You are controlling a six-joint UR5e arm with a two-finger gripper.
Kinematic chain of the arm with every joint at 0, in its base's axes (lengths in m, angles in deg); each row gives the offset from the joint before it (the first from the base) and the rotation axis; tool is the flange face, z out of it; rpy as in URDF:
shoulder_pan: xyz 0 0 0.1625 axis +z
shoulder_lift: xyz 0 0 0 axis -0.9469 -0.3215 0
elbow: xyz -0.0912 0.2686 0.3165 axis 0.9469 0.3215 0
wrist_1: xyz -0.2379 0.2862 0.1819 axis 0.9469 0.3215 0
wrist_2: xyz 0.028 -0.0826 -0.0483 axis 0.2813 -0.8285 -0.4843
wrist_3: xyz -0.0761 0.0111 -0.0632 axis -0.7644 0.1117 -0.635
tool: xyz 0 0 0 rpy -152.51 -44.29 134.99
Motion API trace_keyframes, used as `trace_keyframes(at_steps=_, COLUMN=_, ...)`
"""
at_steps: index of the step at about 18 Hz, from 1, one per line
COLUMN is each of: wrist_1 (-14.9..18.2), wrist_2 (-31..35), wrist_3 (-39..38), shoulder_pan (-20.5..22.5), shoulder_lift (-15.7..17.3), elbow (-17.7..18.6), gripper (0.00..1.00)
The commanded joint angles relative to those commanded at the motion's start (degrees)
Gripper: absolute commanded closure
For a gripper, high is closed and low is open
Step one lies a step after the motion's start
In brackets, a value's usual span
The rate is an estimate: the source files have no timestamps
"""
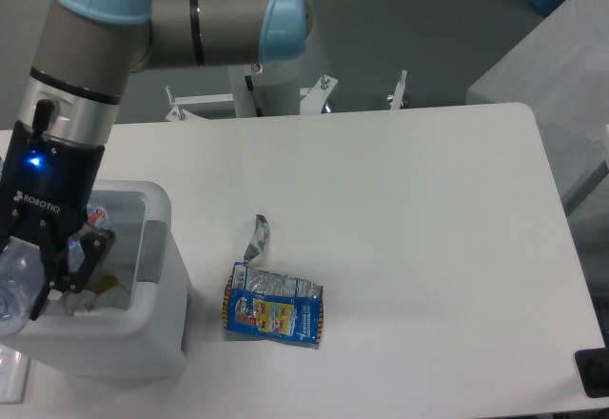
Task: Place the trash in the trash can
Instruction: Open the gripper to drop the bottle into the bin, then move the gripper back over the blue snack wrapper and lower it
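The trash can (152, 343) is a white bin at the table's left front corner, with a grey handle tab (150, 253) on its right rim. My gripper (33, 281) hangs over the bin's opening, shut on the crushed clear plastic bottle (13, 290), which shows at the frame's left edge between the fingers. A bit of pink-red label (96, 217) peeks out beside the gripper body. The second piece of trash, a blue-yellow snack wrapper (275, 312), lies flat on the table to the right of the bin, well clear of the gripper.
A torn silver foil strip (257, 238) lies just behind the wrapper. Some pale and yellowish litter (107, 288) sits inside the bin. A white box (557, 67) stands off the table's right rear, and a black object (595, 371) sits at the lower right.
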Motion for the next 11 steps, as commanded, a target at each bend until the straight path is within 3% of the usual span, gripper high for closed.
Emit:
trace_keyframes(at_steps=8, wrist_1=0.4, wrist_2=-0.1, wrist_3=-0.9, shoulder_pan=6.8, shoulder_lift=2.0, elbow=0.6, gripper=0.01)
trace_keyframes(at_steps=11, wrist_1=0.4, wrist_2=0.0, wrist_3=-0.9, shoulder_pan=10.7, shoulder_lift=2.2, elbow=2.7, gripper=0.01)
